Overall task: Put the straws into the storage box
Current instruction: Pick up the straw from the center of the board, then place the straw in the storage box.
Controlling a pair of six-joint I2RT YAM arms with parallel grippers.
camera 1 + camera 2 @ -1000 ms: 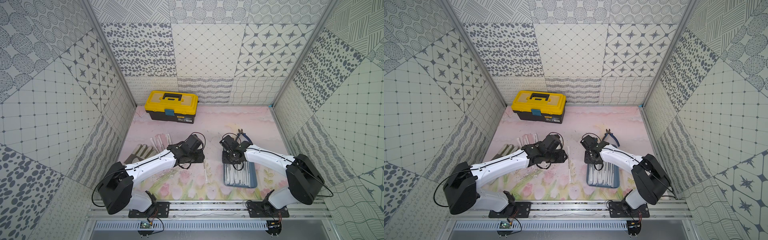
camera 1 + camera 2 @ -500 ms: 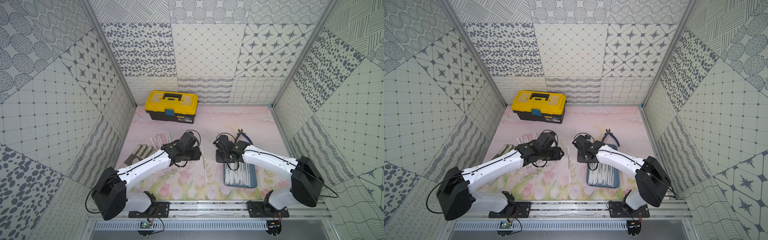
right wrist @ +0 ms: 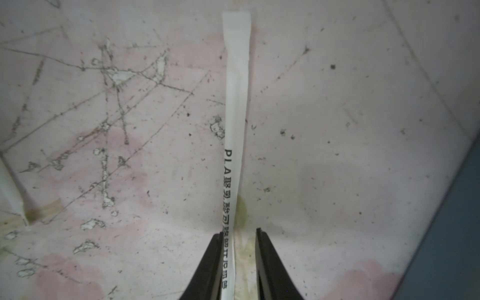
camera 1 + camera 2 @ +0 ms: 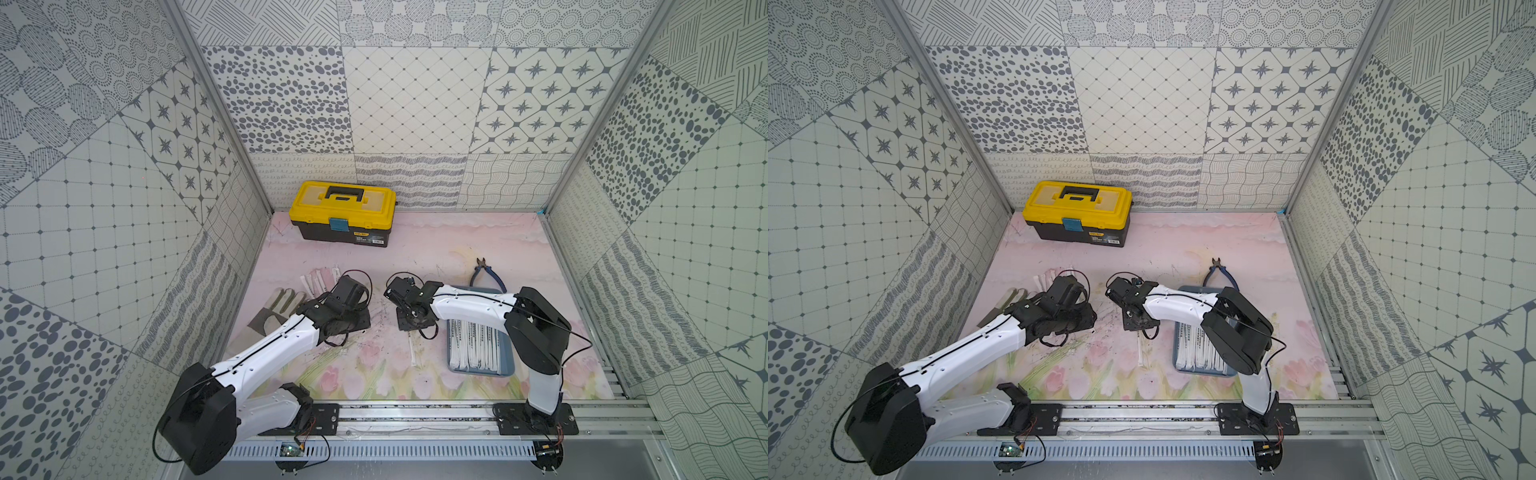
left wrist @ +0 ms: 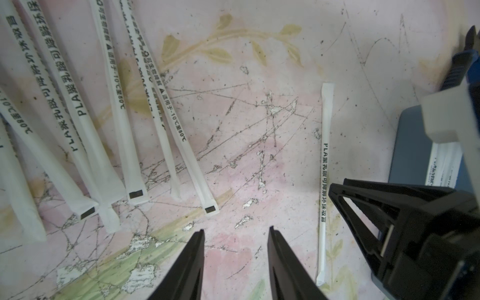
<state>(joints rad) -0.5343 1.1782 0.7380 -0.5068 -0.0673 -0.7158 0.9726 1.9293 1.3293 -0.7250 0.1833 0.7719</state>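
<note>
The straws [image 5: 114, 111] wear matt white paper sleeves, faintly creased, with dark print. The tray [image 5: 410, 145] is smooth blue-grey plastic with a dull sheen. The tabletop [image 5: 259, 65] is a pink printed sheet, matt, scratched and flaking in spots. The left claw [image 5: 236, 230] and the right claw [image 3: 239, 231] are matt black plastic. The arm shells [image 4: 274, 345] are glossy white plastic. The toolbox [image 4: 347, 208] has a shiny yellow plastic lid over a black plastic body. The pliers [image 4: 485, 270] show blue rubbery grips and dark metal. The glove [image 4: 276, 307] looks like grey cloth. The rail [image 4: 415, 409] is bare brushed metal.
</note>
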